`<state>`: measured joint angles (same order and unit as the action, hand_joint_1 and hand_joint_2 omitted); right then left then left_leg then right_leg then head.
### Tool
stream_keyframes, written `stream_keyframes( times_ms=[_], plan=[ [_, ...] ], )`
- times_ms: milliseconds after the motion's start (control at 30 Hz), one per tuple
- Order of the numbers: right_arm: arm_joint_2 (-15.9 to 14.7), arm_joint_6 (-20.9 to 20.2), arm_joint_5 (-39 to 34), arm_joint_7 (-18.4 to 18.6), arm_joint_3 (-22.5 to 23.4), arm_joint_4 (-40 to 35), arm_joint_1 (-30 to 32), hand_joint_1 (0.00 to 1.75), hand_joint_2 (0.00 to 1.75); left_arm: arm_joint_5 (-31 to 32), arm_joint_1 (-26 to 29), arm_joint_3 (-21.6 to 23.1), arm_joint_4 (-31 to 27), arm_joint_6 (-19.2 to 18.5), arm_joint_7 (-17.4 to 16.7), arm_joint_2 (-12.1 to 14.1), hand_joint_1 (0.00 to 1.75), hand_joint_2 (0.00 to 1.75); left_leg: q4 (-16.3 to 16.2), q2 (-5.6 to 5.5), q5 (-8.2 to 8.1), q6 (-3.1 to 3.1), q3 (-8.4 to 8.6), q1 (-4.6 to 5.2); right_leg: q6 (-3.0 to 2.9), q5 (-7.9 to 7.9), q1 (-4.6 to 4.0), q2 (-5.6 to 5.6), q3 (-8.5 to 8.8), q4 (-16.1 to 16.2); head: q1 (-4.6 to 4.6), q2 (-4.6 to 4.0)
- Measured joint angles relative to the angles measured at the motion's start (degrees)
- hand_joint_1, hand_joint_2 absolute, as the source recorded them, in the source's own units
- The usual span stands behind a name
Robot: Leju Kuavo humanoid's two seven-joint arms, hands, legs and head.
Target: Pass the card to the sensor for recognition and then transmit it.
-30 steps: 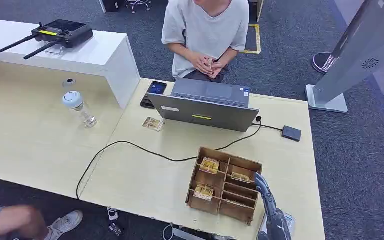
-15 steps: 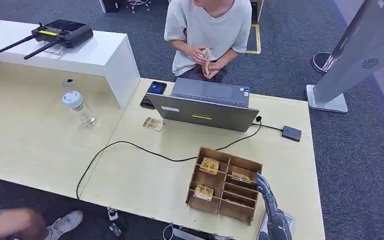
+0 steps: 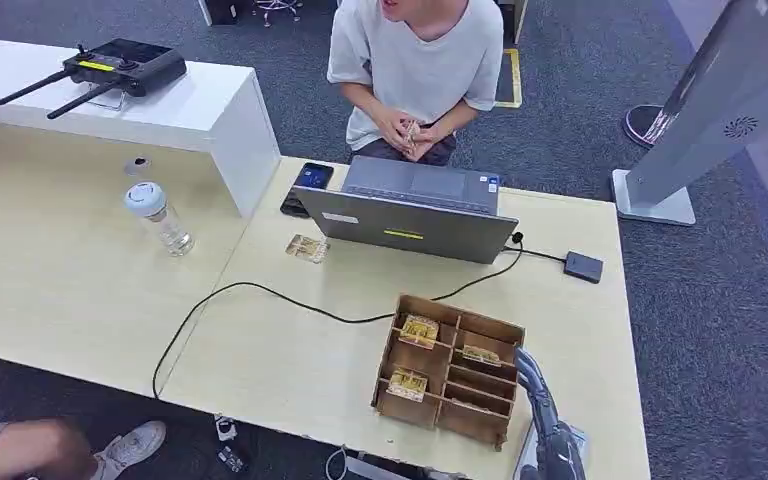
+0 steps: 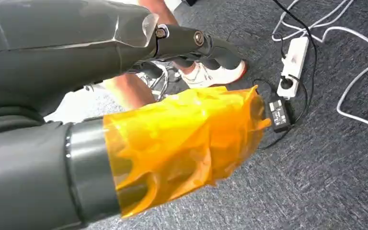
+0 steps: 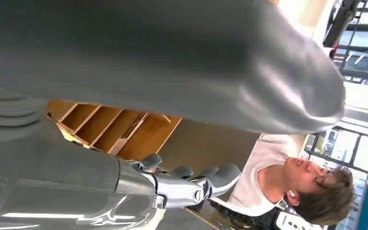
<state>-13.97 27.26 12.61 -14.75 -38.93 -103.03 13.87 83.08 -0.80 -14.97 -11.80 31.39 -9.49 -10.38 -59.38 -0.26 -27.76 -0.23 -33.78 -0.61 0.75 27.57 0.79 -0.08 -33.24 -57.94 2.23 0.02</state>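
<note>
Right hand (image 3: 528, 368) reaches along the right edge of the wooden box (image 3: 449, 368) on the counter (image 3: 290, 350), and from the head view I see its dark fingers held close together, almost straight, with nothing between them. From the right wrist view, the fingers (image 5: 206, 178) lie side by side, lightly bent, next to the box compartments. I see no card in this hand. Cards (image 3: 419, 331) lie in several compartments just beyond the fingertips, toward the far left of the hand. One more card (image 3: 307, 248) rests on the counter well apart from the hand, beside the laptop (image 3: 410, 210). A small dark sensor (image 3: 583, 267) sits on the counter beyond the hand, joined by a cable to the laptop. A person (image 3: 415, 70) sits behind the laptop with both hands together. My left hand (image 4: 182, 143) hangs low over the carpet floor, wrapped in an orange film, so I cannot tell how its fingers stand.
</note>
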Motion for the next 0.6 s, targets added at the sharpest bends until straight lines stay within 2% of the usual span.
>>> stream_keyframes(
  times_ms=[600],
  plan=[
    [0.0,1.0,-0.1,0.0,0.0,-0.3,0.4,0.00,0.00,0.3,0.0,0.0,0.0,-0.1,0.1,0.0,0.00,0.00,0.0,0.00,0.00,0.00,0.00,0.00,0.00,0.00,0.00,0.00,0.00,0.0,0.00,0.00]
  ],
)
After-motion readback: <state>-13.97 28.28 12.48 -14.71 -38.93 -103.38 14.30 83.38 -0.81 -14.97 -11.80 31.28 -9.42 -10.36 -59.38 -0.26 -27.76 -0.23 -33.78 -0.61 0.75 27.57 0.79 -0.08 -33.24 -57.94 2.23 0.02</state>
